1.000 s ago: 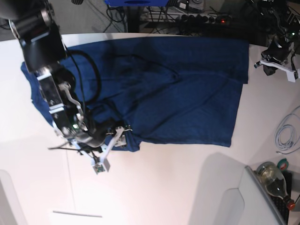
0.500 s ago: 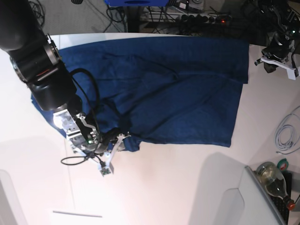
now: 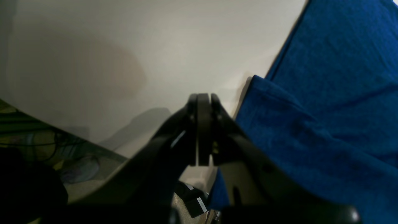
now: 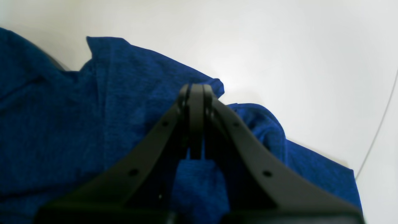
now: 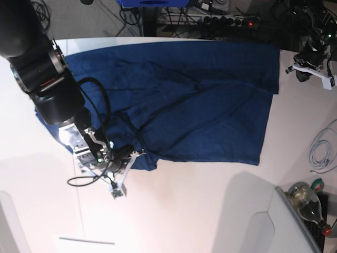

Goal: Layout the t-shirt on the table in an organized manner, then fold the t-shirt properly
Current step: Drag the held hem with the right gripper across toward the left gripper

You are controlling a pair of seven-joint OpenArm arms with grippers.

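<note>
the navy t-shirt (image 5: 179, 100) lies spread across the upper half of the white table (image 5: 200, 211). at lower left the right gripper (image 4: 196, 93) is pinched onto its bunched hem corner; the left gripper (image 3: 203, 102), jaws together and empty, hovers over bare table, upper right.

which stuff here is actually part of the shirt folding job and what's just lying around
Part of the job:
- t-shirt
- table
- right gripper, shut on the shirt's edge
- left gripper, shut, empty, beside the shirt

Just lying about:
- white cable
- glass bottle
- tape roll
</note>
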